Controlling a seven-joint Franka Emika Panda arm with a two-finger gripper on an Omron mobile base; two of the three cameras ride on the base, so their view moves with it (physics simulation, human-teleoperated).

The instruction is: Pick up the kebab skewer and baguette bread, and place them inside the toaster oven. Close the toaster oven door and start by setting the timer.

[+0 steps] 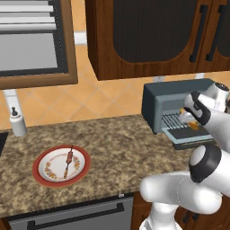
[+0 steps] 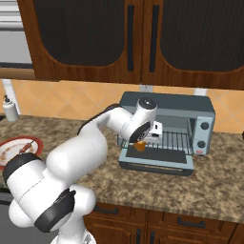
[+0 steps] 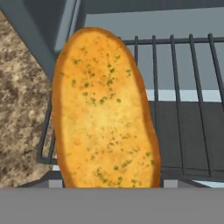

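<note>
Hand view: the baguette bread (image 3: 103,109) is looming large right in front of the camera, golden with green flecks, its far end reaching over the wire rack (image 3: 183,100).
Tool: the tool (image 2: 141,142) is hanging at the front of the oven mouth, and the loaf (image 2: 140,146) is showing as an orange bit directly under it; the fingers themselves are hidden, so whether they are gripping the bread cannot be told from these pictures, though the loaf's closeness to the camera suggests a hold.
Toaster oven door: the toaster oven door (image 2: 157,161) is lying folded down flat onto the tabletop (image 2: 209,186), dark glass upward.
Toaster oven: the toaster oven (image 2: 164,106) is standing open at the back of the tabletop, knobs (image 2: 204,135) on its right side.
Kebab skewer: the kebab skewer (image 1: 69,161) is resting on a red-rimmed plate (image 1: 41,168), well apart from the oven, further along the tabletop.
Far items: a small white bottle (image 1: 18,122) is standing by the wall, under dark wood cabinets (image 2: 128,38).
Progress: the bread is, by my reading, just arriving at the rack; the skewer is yet to be fetched, the door yet to be closed, the timer yet to be set.
</note>
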